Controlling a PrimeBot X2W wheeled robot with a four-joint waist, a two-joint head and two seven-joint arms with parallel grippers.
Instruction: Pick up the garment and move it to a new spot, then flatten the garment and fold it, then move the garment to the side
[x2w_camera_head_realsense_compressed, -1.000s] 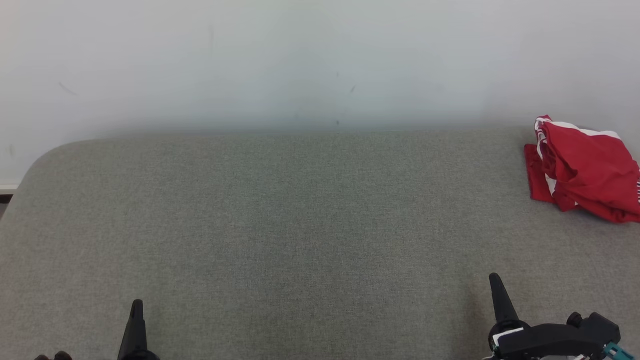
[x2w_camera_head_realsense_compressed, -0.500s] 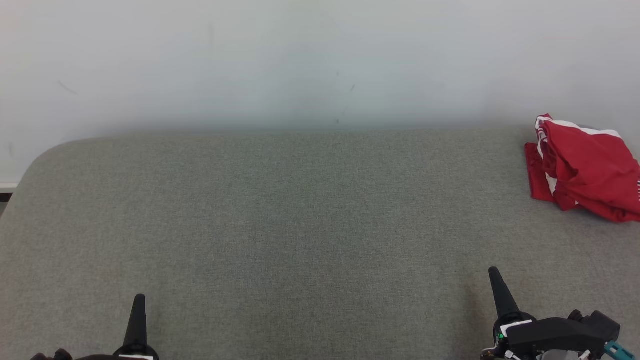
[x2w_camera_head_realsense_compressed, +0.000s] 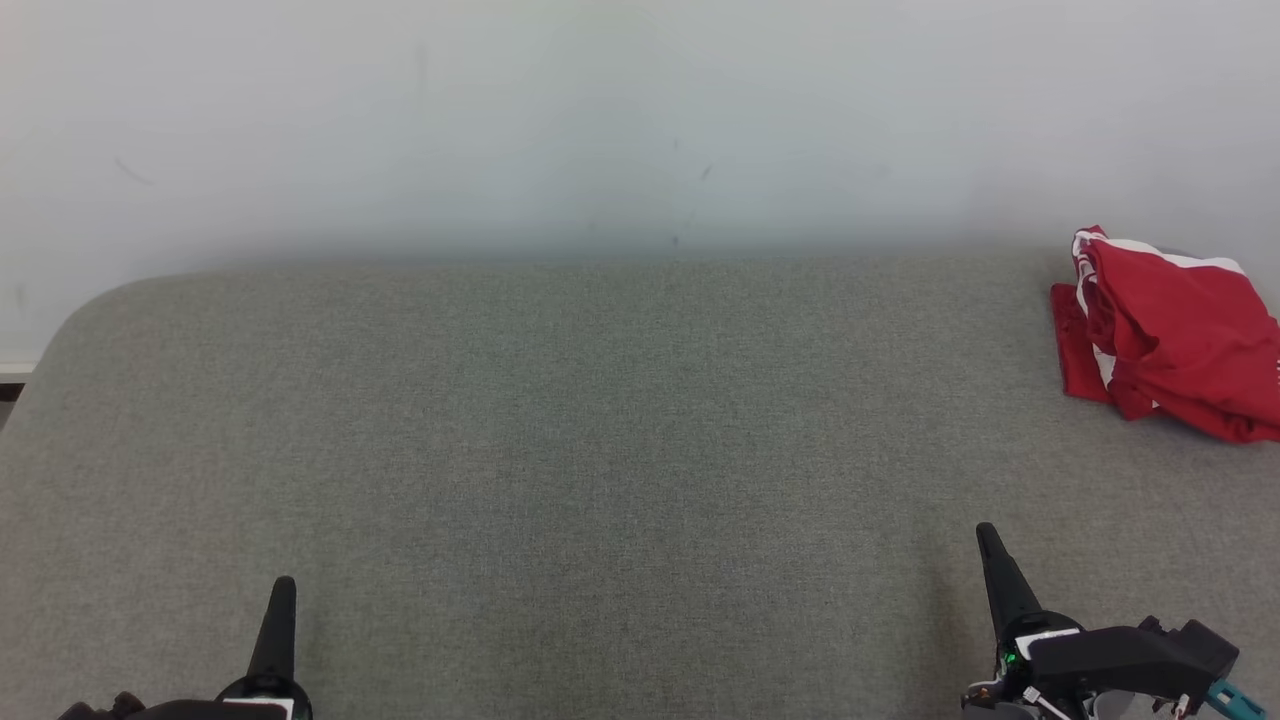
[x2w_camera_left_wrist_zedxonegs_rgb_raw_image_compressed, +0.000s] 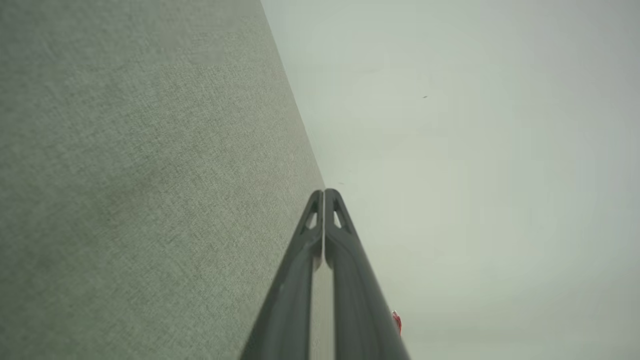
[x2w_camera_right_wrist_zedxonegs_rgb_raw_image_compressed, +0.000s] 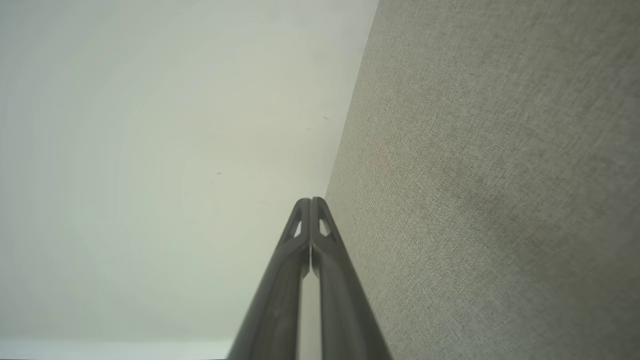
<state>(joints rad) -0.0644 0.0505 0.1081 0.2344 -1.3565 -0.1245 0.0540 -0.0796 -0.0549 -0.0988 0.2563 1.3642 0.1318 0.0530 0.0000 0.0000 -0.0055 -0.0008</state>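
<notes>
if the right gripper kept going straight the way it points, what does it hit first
Probably the white wall, close to where it meets the grey surface, though depth is unclear. Nothing lies ahead of the right gripper before that; the red garment sits off to its right.

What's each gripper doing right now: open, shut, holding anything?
Left gripper: shut, fingertips together, holding nothing.
Right gripper: shut, holding nothing; the red garment lies apart from it.

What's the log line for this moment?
stage: pre-grasp | garment: crumpled, far right, untouched | left claw: shut, empty | right claw: shut, empty
</notes>
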